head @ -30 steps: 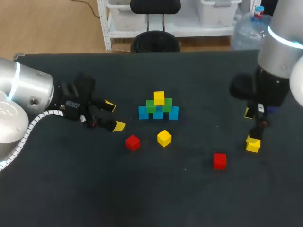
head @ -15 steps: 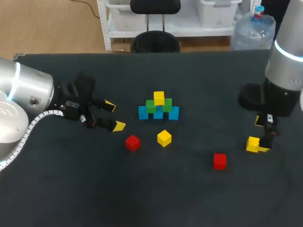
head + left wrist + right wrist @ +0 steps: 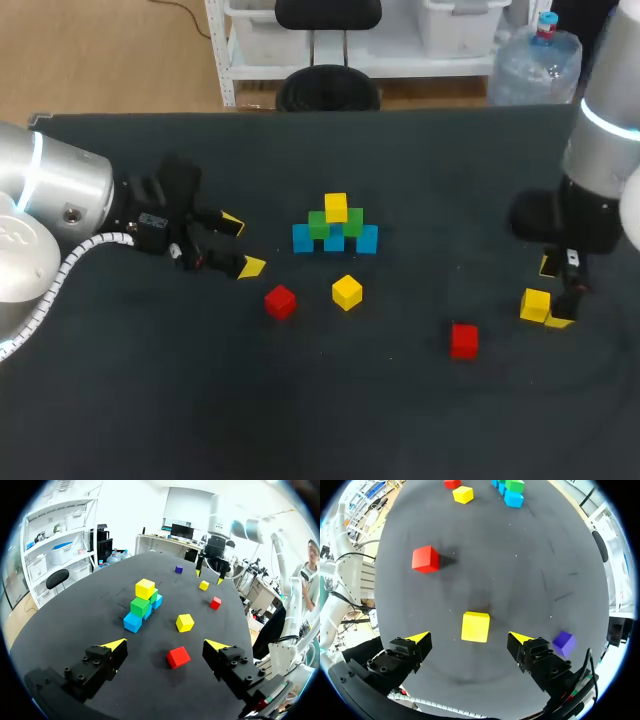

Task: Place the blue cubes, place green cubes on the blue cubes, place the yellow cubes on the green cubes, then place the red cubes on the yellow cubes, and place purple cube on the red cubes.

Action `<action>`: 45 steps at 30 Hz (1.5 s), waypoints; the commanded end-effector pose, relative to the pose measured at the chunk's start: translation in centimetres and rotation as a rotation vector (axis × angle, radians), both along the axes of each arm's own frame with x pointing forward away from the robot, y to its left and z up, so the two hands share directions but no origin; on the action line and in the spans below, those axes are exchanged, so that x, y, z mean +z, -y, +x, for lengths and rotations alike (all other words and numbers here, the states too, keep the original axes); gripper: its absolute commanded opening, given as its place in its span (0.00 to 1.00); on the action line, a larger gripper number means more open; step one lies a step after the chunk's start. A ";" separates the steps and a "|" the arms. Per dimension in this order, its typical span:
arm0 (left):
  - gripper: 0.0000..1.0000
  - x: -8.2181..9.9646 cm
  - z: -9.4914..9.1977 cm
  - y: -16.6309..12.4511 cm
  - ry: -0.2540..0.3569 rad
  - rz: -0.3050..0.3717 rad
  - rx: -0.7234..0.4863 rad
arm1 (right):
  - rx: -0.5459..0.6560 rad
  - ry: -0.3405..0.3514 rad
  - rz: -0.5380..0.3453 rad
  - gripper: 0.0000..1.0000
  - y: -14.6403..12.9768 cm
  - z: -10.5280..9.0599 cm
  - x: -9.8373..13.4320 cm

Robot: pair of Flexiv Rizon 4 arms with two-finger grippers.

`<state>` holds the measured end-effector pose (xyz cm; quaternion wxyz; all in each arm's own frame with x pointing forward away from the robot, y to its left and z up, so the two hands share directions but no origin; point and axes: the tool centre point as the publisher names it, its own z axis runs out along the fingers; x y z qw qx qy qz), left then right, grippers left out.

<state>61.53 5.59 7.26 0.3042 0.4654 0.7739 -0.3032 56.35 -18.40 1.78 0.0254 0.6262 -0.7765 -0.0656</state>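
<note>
Pile: in the middle of the table [image 3: 150,400], three levels so far.
Blue cubes [image 3: 335,240]: three side by side in a left-to-right row, forming the bottom level.
Green cubes [image 3: 352,222]: two, with a gap between them, sitting on the blue row.
Top yellow cube [image 3: 336,207]: on the green pair, at the peak of the pile.
Middle yellow cube [image 3: 347,292]: loose on the table, just near of the pile.
Left red cube [image 3: 280,301]: loose, left of the middle yellow cube and close to it.
Right red cube [image 3: 463,340]: loose, nearer and well to the right of the pile.
Right yellow cube [image 3: 475,626]: loose at the right side, right of the right red cube.
Purple cube [image 3: 564,641]: on the table at the right, just beside one finger of the right gripper; the arm hides it from above.
Left gripper [image 3: 241,245]: low at the table's left, pointing toward the pile, fingers wide apart with nothing between them; the left red cube lies a little ahead of it.
Right gripper [image 3: 470,639]: over the right yellow cube, fingers spread wide and holding nothing; the cube sits between the tips with a gap on each side.
</note>
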 end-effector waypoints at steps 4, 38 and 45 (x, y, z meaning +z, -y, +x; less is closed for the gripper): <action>1.00 -0.1 -0.1 -0.1 0.006 -0.007 0.001 | 0.001 -0.030 0.002 0.99 0.1 0.5 -1.2; 1.00 -0.1 -0.1 -0.1 0.006 -0.007 0.001 | 0.016 -0.042 0.032 0.00 0.3 1.4 -2.1; 1.00 -0.1 -0.1 -0.1 0.006 -0.007 0.001 | 0.043 0.004 0.043 0.00 -0.5 2.3 0.4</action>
